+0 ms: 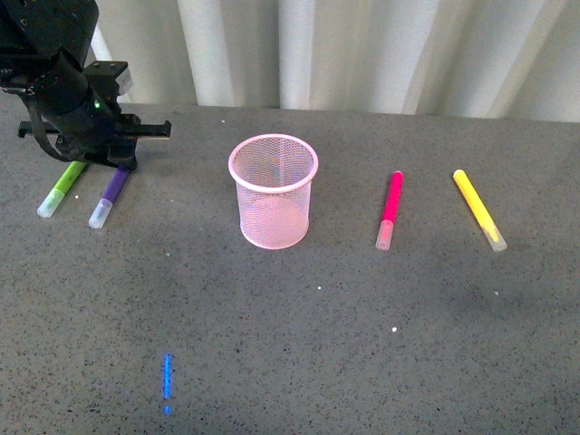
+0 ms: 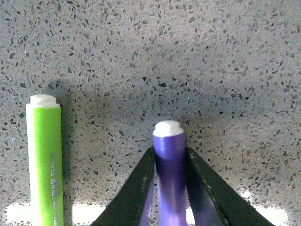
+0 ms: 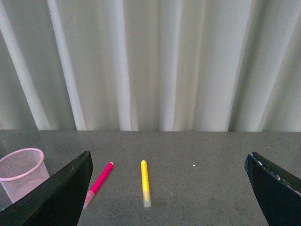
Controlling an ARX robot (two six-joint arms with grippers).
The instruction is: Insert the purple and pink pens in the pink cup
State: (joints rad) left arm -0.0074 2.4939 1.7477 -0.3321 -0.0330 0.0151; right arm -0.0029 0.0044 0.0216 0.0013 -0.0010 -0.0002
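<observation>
Left jaws clamp purple pen (image 2: pixel 169 179) — beside green marker (image 2: pixel 44 160).

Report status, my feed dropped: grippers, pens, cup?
Left gripper shut on purple pen, pen on table. Right gripper open, empty. Pink pen lies right of pink cup; cup upright. Green marker close beside purple pen.

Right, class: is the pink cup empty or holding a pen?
Empty: the pink cup shows only mesh inside; purple pen and pink pen lie on the table.
</observation>
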